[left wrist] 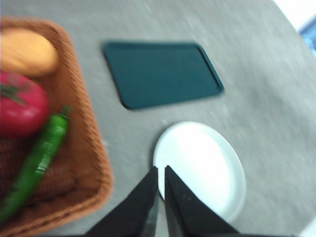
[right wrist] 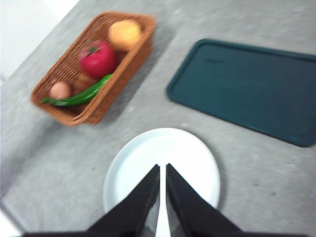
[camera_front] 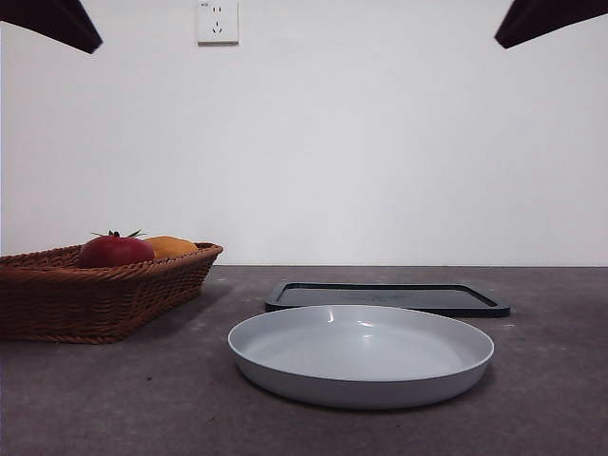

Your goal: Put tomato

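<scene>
The red tomato (camera_front: 114, 251) with a dark green stem lies in a brown wicker basket (camera_front: 95, 294) at the left, beside an orange-yellow fruit (camera_front: 169, 246). It also shows in the left wrist view (left wrist: 19, 103) and the right wrist view (right wrist: 98, 58). A white plate (camera_front: 361, 353) stands in the middle, empty. My left gripper (left wrist: 161, 170) is shut and empty, high above the plate's edge. My right gripper (right wrist: 163, 168) is shut and empty, high above the plate. In the front view both arms show only as dark tips at the top corners.
A dark tray (camera_front: 385, 297) lies behind the plate. The basket also holds a long green pepper (right wrist: 81, 95) and a small brownish round thing (right wrist: 60, 90). A wall socket (camera_front: 217, 21) is on the white wall behind.
</scene>
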Controlling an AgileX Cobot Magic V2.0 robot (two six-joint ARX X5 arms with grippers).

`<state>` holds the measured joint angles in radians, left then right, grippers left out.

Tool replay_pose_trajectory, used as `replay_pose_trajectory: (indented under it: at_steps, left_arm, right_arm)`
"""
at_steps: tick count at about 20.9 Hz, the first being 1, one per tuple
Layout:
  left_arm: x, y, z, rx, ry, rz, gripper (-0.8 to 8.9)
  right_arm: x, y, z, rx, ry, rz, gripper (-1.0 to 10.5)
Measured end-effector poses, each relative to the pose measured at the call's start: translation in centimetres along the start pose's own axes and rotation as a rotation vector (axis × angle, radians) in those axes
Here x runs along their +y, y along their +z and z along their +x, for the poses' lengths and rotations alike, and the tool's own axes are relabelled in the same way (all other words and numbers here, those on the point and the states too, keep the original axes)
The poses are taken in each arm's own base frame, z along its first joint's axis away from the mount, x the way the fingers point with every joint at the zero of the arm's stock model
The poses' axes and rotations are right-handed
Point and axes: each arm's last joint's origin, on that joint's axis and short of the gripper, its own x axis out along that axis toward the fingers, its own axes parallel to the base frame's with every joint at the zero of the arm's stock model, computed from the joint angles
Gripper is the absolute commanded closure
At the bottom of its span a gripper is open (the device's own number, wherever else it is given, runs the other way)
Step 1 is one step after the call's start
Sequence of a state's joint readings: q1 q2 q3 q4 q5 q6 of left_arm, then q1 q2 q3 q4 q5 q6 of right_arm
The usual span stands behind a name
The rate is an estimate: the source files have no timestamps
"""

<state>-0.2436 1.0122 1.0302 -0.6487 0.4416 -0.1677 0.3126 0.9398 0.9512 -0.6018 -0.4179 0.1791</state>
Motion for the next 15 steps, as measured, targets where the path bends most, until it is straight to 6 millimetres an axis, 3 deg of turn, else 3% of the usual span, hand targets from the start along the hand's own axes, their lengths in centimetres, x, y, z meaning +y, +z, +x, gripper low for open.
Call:
replay_pose_trajectory:
  at_steps: [4,5,6,8,9,15]
  left_arm:
    - [-0.17,-0.03,0.07,0.003,-0.009,0.005,7.65]
    - [-0.18,-0.03,0.07,0.003,-0.01,0.005,6.88]
    - [-0.18,-0.03,0.07,0.003,-0.01,0.005,5.48]
    - [-0.18,-0.03,0.07,0.003,-0.01,0.002,2.12]
    - [-0.18,-0.03,0.07,0.003,-0.01,0.002,1.13]
    - [-0.18,-0.03,0.07,0.003,-0.01,0.002,0.93]
  right_arm:
    - [0.22,0.27,0.04,-0.026,0.012,-0.018,9.3]
    - [0.22,0.27,0.04,-0.026,0.012,-0.018,9.2]
    - [0.21,0.27,0.04,-0.026,0.011,-0.018,8.1]
    - [0.15,0.28,0.04,-0.03,-0.01,-0.018,3.7]
    - [0.09,0.29,0.04,-0.034,-0.031,-0.018,2.2]
    - [0.05,0.29,0.03,-0.035,-0.039,-0.016,1.9]
